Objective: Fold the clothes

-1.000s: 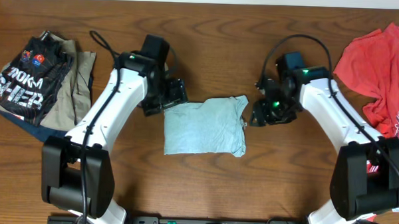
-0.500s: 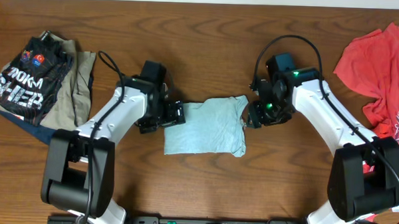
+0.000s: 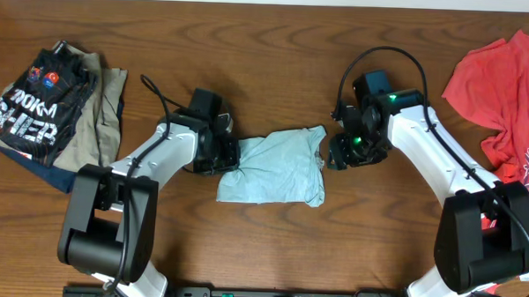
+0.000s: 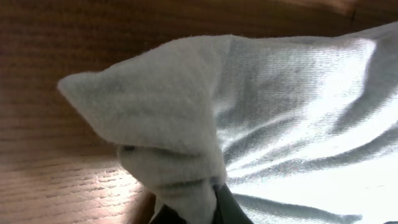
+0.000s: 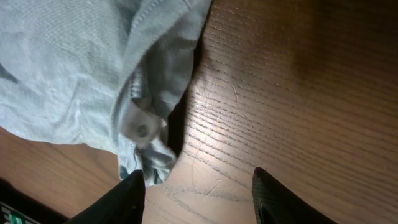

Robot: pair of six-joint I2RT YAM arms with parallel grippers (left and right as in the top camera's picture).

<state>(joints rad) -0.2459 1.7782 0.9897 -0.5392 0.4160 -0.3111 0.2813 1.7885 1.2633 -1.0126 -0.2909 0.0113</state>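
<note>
The pale blue-grey T-shirt [image 3: 273, 166] lies folded into a rough rectangle at the table's middle. My left gripper [image 3: 226, 154] is at its left edge, shut on a bunched fold of the cloth [image 4: 180, 143], which rises in a peak between the dark fingertips [image 4: 230, 208]. At the shirt's right edge my right gripper [image 3: 335, 156] stands open just above the wood. Its left finger [image 5: 127, 199] is beside a crumpled hem with a small button-like spot [image 5: 142, 130], and nothing lies between the fingers. A red T-shirt [image 3: 500, 86] lies crumpled at the far right.
A pile of other garments sits at the far left: a black one with white lettering [image 3: 37, 105] on top of a khaki one [image 3: 107, 103]. Bare brown wooden tabletop [image 3: 276, 69] surrounds the shirt. Black cables loop off both arms.
My left gripper has come down onto the shirt's left edge and shut on it, bunching the cloth there. The right gripper has edged slightly toward the shirt and stayed open.
</note>
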